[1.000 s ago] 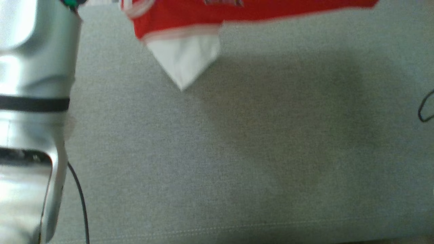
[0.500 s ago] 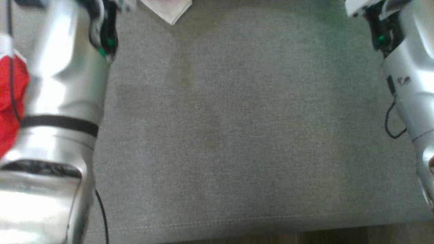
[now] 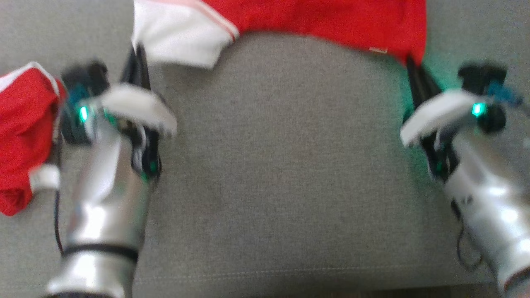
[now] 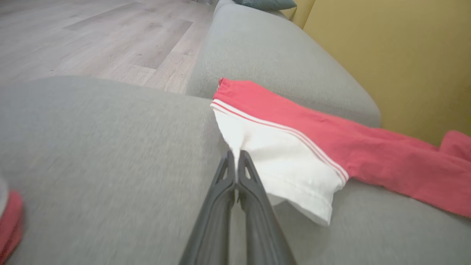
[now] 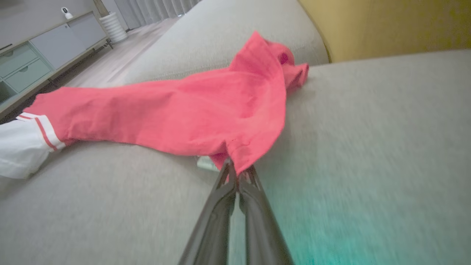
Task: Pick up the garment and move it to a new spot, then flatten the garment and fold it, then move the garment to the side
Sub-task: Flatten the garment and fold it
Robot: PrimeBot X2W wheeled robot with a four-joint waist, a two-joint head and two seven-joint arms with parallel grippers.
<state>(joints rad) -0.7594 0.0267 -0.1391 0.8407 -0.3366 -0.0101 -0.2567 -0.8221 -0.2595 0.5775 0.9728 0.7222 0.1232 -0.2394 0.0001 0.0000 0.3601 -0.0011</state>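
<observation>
Spread along the far side of the grey sofa seat (image 3: 281, 174): red garment (image 3: 314, 20) with a white panel (image 3: 178, 33) at one end. At the seat's far left, left gripper (image 3: 138, 51), fingers pressed together, pinching the edge of the white panel. At the seat's far right, right gripper (image 3: 410, 62), fingers closed, clamped on the garment's red corner just beside a small pale label (image 3: 379, 50). Between the two, the garment's near edge curving away in a shallow arc.

From the head: both silver forearms (image 3: 107, 207), plus a second bunch of red cloth (image 3: 20, 136) with white trim at the seat's left edge; cannot tell whether joined to the garment.

From the left wrist: two red stripes along the panel's seam, a rounded grey cushion (image 4: 272, 48) beyond the seat, a yellow surface (image 4: 397, 55) behind that, wooden floor (image 4: 92, 33) past the seat's side.

From the right wrist: red hem bitten between the closed tips, the garment's far end bunched at the back of the seat, pale drawers (image 5: 25, 66) off past the seat's end.
</observation>
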